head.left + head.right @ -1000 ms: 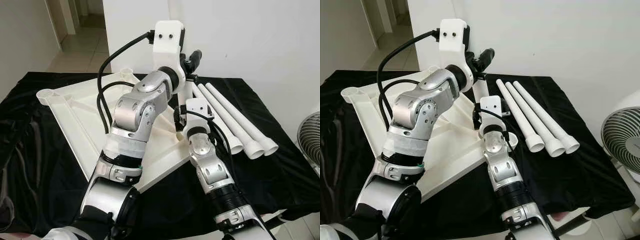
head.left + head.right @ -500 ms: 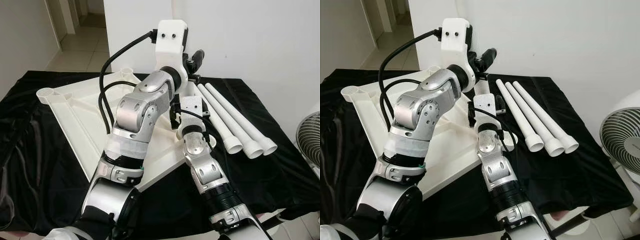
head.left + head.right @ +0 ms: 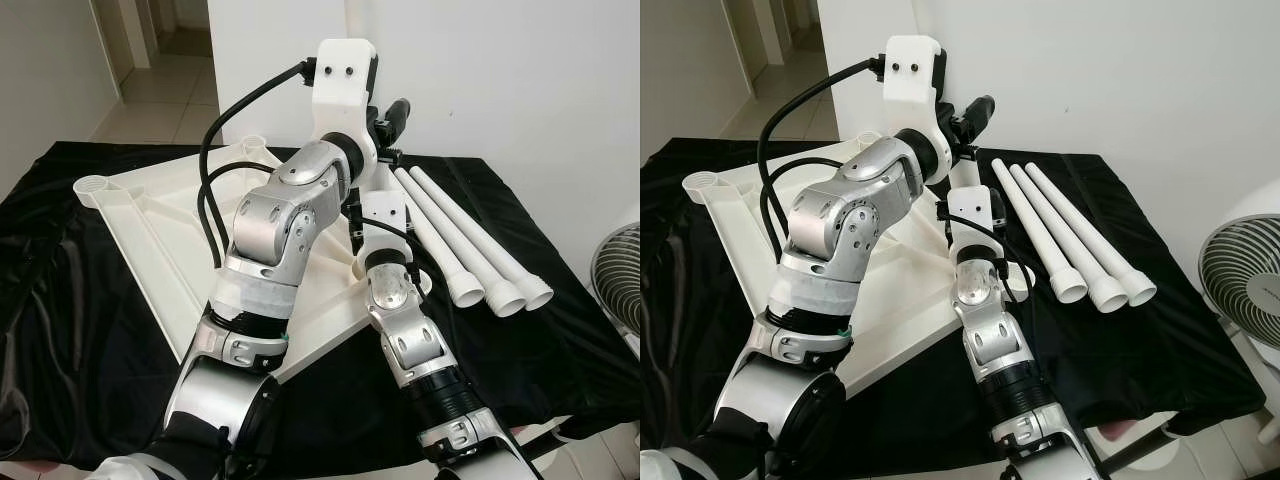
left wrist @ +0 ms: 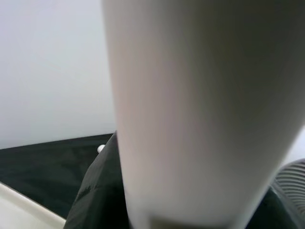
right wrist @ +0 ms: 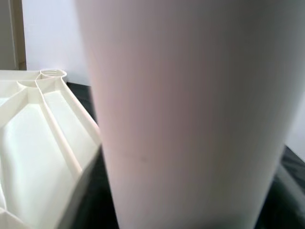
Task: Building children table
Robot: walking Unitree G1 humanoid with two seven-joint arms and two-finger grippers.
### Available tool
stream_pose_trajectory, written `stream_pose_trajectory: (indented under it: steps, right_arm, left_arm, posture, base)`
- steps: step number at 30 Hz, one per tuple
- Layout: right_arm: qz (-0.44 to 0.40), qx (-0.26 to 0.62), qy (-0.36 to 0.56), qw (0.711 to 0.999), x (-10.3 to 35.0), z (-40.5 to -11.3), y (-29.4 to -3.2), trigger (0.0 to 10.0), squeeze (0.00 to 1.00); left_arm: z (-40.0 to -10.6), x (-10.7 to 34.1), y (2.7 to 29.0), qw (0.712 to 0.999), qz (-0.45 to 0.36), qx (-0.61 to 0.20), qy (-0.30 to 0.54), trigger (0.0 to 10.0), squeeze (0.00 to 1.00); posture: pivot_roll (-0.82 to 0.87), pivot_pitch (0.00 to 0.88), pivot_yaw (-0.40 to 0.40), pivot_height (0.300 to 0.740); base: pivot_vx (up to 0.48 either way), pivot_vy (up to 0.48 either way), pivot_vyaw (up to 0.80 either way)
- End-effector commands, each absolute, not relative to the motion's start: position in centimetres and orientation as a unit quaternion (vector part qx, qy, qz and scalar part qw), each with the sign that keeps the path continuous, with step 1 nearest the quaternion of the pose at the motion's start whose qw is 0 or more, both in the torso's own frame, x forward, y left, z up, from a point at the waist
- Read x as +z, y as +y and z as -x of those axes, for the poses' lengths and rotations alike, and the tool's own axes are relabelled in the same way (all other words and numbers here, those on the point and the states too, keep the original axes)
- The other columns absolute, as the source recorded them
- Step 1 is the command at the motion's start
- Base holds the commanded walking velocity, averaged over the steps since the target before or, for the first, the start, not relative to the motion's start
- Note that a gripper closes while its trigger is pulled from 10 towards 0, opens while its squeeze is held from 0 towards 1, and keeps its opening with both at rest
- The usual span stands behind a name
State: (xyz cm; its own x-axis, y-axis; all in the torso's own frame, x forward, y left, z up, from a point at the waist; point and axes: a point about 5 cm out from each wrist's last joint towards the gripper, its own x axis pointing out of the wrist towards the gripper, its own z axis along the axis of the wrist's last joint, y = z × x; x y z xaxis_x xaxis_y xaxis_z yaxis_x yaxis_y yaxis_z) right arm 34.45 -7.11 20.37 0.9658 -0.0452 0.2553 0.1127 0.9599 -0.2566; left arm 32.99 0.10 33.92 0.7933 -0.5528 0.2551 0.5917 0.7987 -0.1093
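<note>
A white tabletop (image 3: 150, 230) lies upside down on a black cloth, ribs up, with a round socket (image 3: 93, 186) at its left corner. One white table leg (image 3: 962, 178) stands upright at the tabletop's right corner. My left arm reaches over from the left, and my left gripper (image 3: 388, 125) is shut on the leg's upper part. My right gripper (image 3: 365, 205) sits against the same leg lower down, its wrist mount hiding it. The leg looms very close in the left wrist view (image 4: 200, 119) and the right wrist view (image 5: 190, 119).
Three more white legs (image 3: 470, 250) lie side by side on the cloth, right of the tabletop. A fan (image 3: 620, 280) stands off the table's right edge. A white wall is close behind the table. A doorway opens at the far left.
My right arm has barely moved, its gripper still against the upright leg. My left arm and the leg have barely shifted.
</note>
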Motion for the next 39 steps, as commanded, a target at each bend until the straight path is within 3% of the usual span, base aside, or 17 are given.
stream_pose_trajectory:
  steps: [1,16,17,32,39]
  right_arm:
    - [0.13,-0.047,-0.124,0.983,20.4,-34.4,-7.3,0.0,0.0]
    - [0.125,-0.067,-0.118,0.983,20.5,-34.7,-7.8,0.0,0.0]
    - [0.121,-0.07,-0.117,0.983,20.5,-34.7,-7.9,10.0,0.0]
    - [0.108,-0.082,-0.109,0.985,20.4,-35.0,-8.6,10.0,0.0]
    - [0.093,-0.12,-0.117,0.981,21.2,-35.7,-10.2,10.0,0.0]
  left_arm:
    - [-32.6,34.6,0.0,0.944,0.088,-0.294,-0.117,10.0,0.0]
    - [-32.1,35.4,0.2,0.936,0.08,-0.301,-0.164,10.0,0.0]
    - [-32.0,35.4,0.1,0.932,0.091,-0.312,-0.163,10.0,1.0]
    - [-31.6,35.4,-0.1,0.917,0.115,-0.346,-0.163,10.0,1.0]
    - [-31.3,35.5,0.1,0.91,0.122,-0.358,-0.169,10.0,1.0]
  posture:
    - [0.05,0.009,-0.064,0.74]
    - [0.05,0.026,-0.053,0.74]
    - [0.05,0.026,-0.053,0.74]
    - [0.05,0.027,-0.043,0.74]
    - [0.05,0.022,-0.042,0.74]
  base:
    - [0.0,0.0,0.0]
    - [0.0,0.0,0.0]
    - [0.0,0.0,0.0]
    - [0.0,0.0,0.0]
    - [0.0,0.0,0.0]
